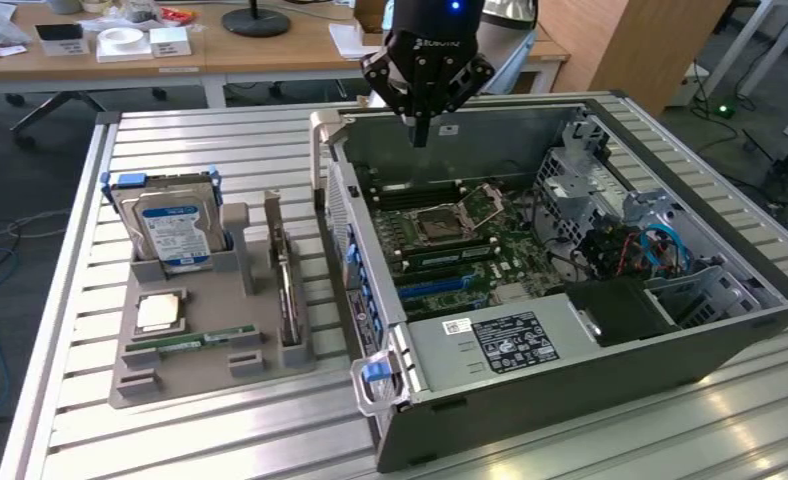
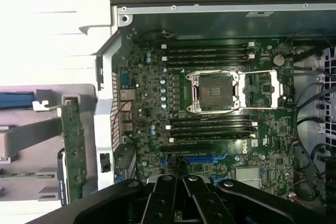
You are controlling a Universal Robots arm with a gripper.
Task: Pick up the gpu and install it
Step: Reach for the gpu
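Note:
The gpu (image 1: pixel 285 290) is a thin card standing on edge in a slot of the grey holder tray (image 1: pixel 167 385), at the exterior view's left of the open computer case (image 1: pixel 554 345). In the wrist view the gpu (image 2: pixel 72 150) shows as a narrow green board beside the case wall. My gripper (image 1: pixel 421 135) hangs over the inside of the case, shut, with nothing between its fingers. Its black fingers (image 2: pixel 181 182) point down over the motherboard (image 2: pixel 220 129), near a blue card slot (image 2: pixel 202 158).
The tray also carries a blue-labelled hard drive (image 1: pixel 174 232), a processor chip (image 1: pixel 158 312) and a green memory stick (image 1: pixel 194 340). Cables and drive cages (image 1: pixel 621 250) crowd the case's right side. Desks with clutter (image 1: pixel 141 45) stand behind the slatted table.

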